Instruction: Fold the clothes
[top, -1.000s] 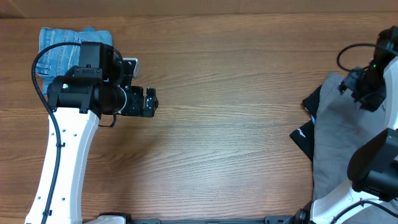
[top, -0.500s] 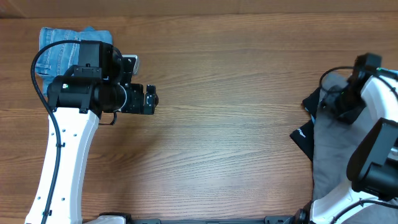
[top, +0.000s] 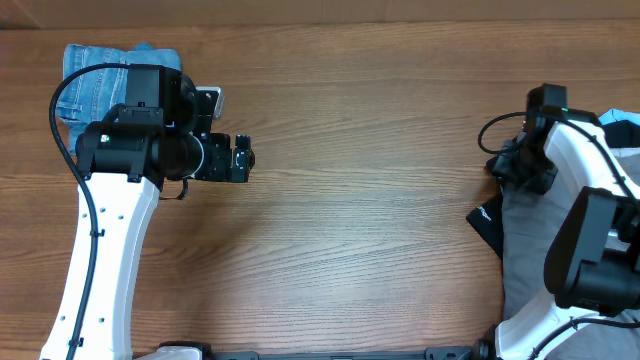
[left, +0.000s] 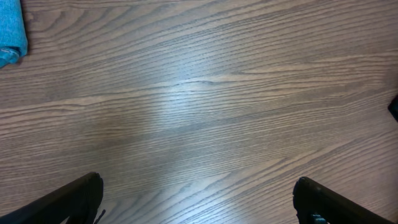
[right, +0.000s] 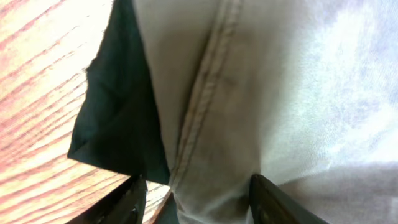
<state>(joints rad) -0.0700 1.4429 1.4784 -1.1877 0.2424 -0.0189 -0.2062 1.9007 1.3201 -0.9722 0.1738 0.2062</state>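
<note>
Right gripper (right: 198, 198) had its jaws spread astride a stitched seam of the grey-olive cotton shorts (right: 261, 93), which lay at the right edge of the wooden table (top: 380, 200) on top of a black T-shirt (right: 118, 112); nothing was clamped. I judged that closing this near the shorts' edge could pinch the black cloth too and drag both, or catch a single layer and bunch the pile. Left gripper (left: 199, 193) hung wide open, well apart, too far to steady anything.
</note>
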